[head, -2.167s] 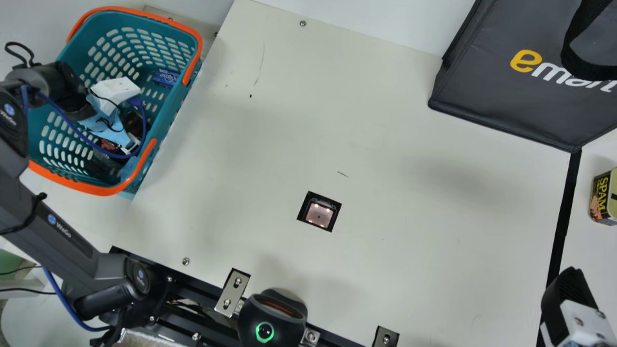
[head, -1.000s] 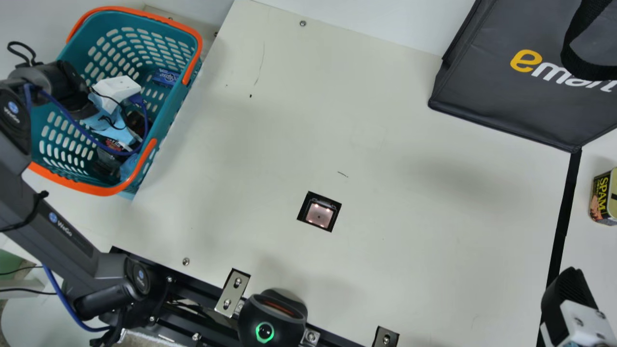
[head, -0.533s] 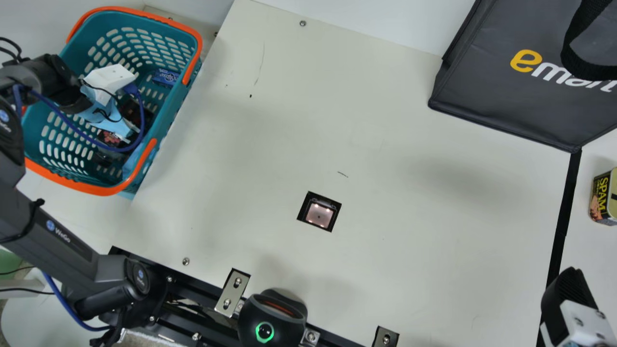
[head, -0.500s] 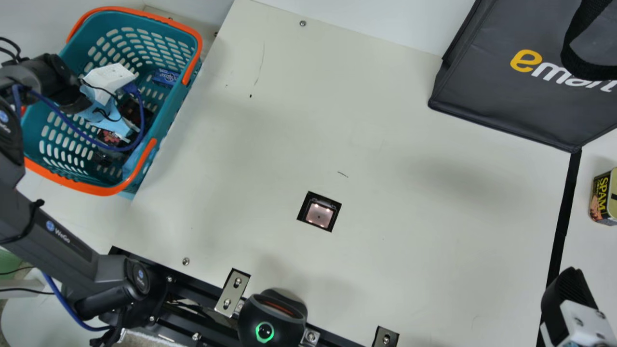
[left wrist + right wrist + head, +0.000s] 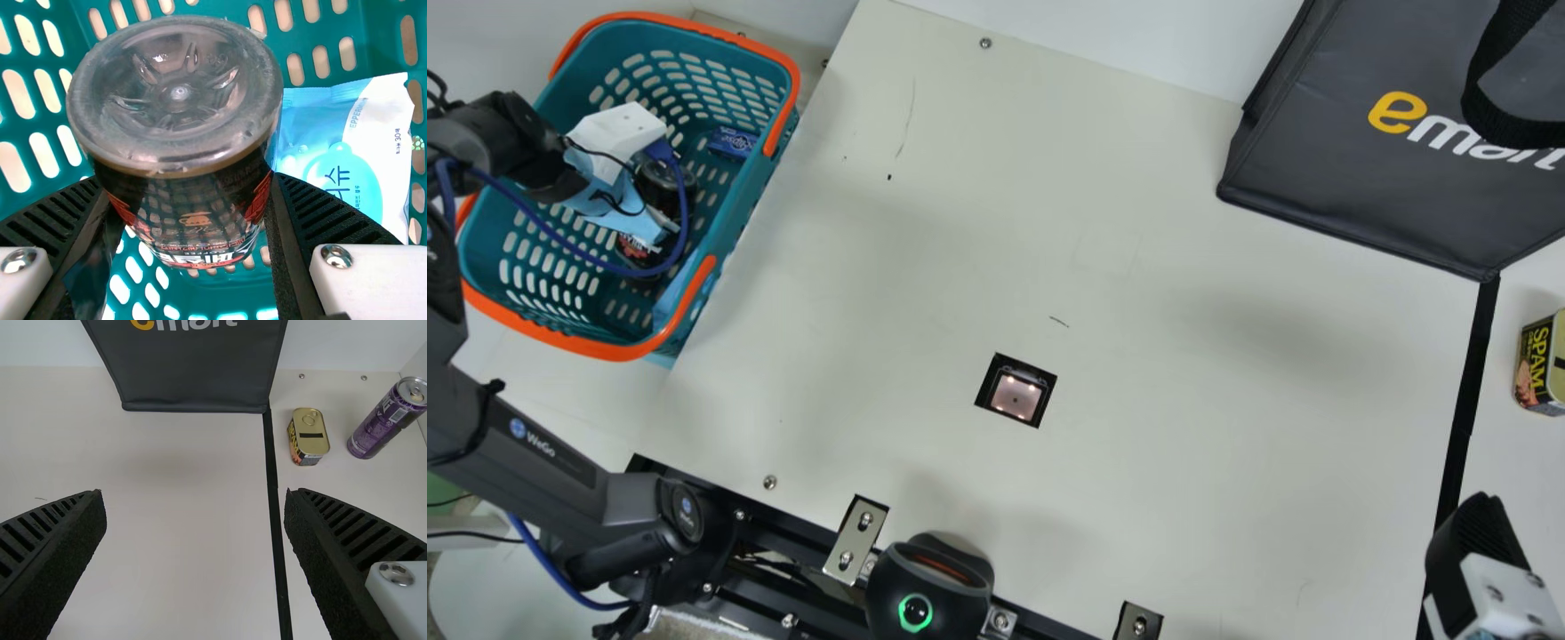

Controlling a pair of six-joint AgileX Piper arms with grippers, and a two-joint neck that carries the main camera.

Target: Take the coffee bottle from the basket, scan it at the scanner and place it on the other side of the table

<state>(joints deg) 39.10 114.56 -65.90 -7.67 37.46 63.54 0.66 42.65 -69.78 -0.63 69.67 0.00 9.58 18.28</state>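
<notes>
With my left fingers clamped on the coffee bottle and right fingers apart, too low a lift could snag the basket.

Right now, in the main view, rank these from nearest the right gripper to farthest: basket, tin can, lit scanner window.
1. Tin can: right edge.
2. Lit scanner window: middle of the table.
3. Basket: far left.

The ribbed fingers of the right gripper stand wide apart over the cream table. A black strip runs across the surface to the corner of a dark grey bag. Just beside the strip sits a ring-pull tin; near it, farther from the strip, stands a tall purple can.
</notes>
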